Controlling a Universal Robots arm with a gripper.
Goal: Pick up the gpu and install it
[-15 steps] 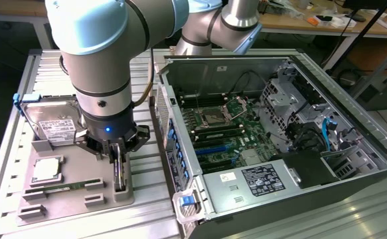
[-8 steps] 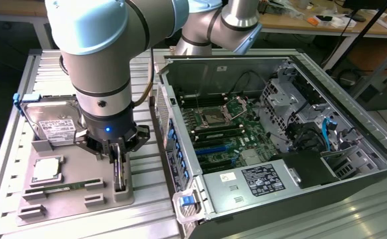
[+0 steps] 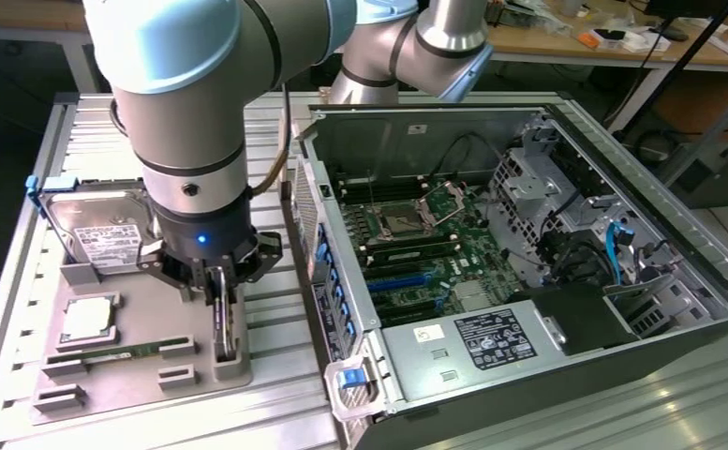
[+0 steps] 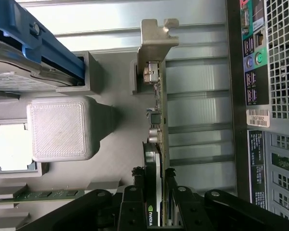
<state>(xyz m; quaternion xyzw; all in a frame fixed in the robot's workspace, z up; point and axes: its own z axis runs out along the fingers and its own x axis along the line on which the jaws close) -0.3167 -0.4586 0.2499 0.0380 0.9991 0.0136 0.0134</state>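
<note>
End effector (image 4: 154,179) releasing gpu (image 4: 155,115)

**Slatted metal table carries a tray and a case**

The table (image 3: 276,412) is a bench of pale aluminium slats with narrow grooves between them. Two things rest directly on it. Toward the exterior view's left lies a flat grey parts tray (image 3: 151,314), its moulded pockets and posts facing up. Just beside it, toward the exterior view's right, a computer case (image 3: 564,394) lies on its side with the open face upward and its rear port panel turned toward the tray. A strip of bare slats shows between the two.
</note>
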